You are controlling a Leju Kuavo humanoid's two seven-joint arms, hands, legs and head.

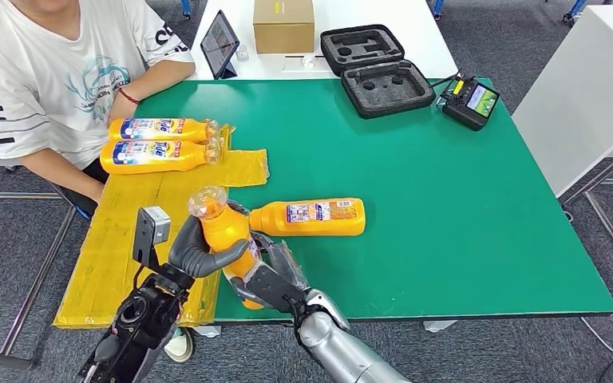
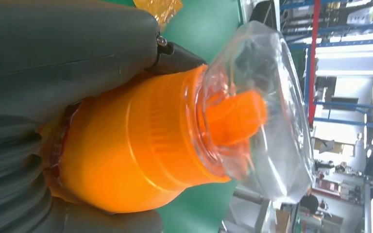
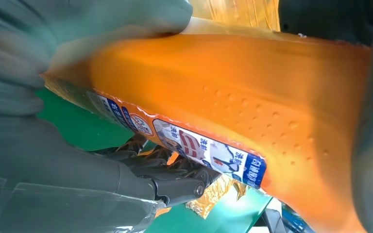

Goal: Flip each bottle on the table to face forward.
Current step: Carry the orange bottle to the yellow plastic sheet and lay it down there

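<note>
Both hands are clamped on one orange bottle (image 1: pixel 225 231), lifted off the green tabletop (image 1: pixel 463 223) at its near edge: the left hand (image 1: pixel 199 251) wraps the upper body below the clear cap (image 2: pixel 267 111), the right hand (image 1: pixel 275 275) grips lower down (its fingers mostly hidden). Another bottle (image 1: pixel 311 217) lies just beside it, two more (image 1: pixel 160 142) on the yellow sheet (image 1: pixel 128 239). If either hand loosens mid-turn, the smooth plastic could slip and drop off the edge, or knock the neighbour

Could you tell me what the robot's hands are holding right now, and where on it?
An orange bottle: the left hand grips its upper body below the cap, the right hand its lower body.
</note>
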